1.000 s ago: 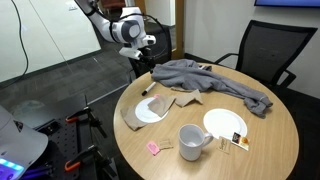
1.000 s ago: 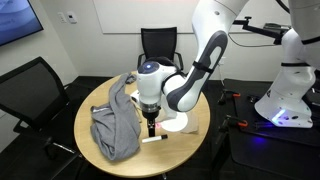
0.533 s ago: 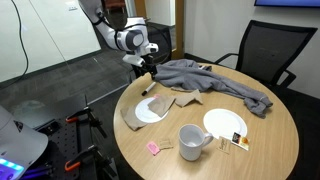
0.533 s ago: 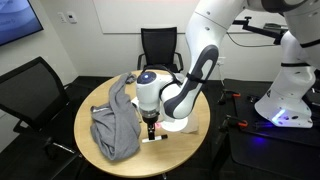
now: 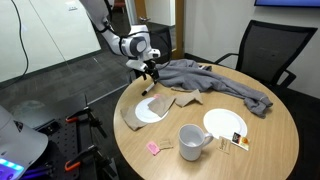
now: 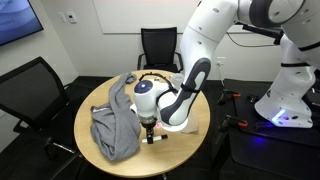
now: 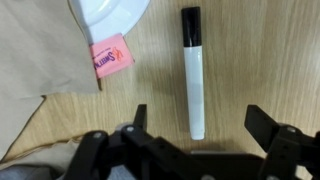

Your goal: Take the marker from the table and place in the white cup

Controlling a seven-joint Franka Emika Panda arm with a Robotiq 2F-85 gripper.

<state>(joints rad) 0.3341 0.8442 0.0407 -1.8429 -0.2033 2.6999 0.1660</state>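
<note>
The marker (image 7: 192, 75) has a white barrel and a black cap and lies flat on the light wooden round table (image 5: 180, 165). It also shows in both exterior views (image 5: 146, 89) (image 6: 157, 139), near the table's edge. My gripper (image 7: 200, 125) is open and hangs just above the marker, with the barrel's white end between the fingers; it also shows in both exterior views (image 5: 150, 72) (image 6: 148, 128). The white cup (image 5: 192, 142), a whitish-grey mug with a handle, stands upright and empty-looking across the table, well away from the gripper.
A pink packet (image 7: 110, 55), a brown napkin (image 7: 40, 60) and a white plate (image 7: 115, 12) lie beside the marker. A grey cloth (image 5: 215, 82) sprawls over the table's back. Another plate (image 5: 224, 124) lies next to the mug. Office chairs (image 5: 262, 50) surround the table.
My gripper has moved almost straight down, closer to the marker. The marker, mug and plates have not moved.
</note>
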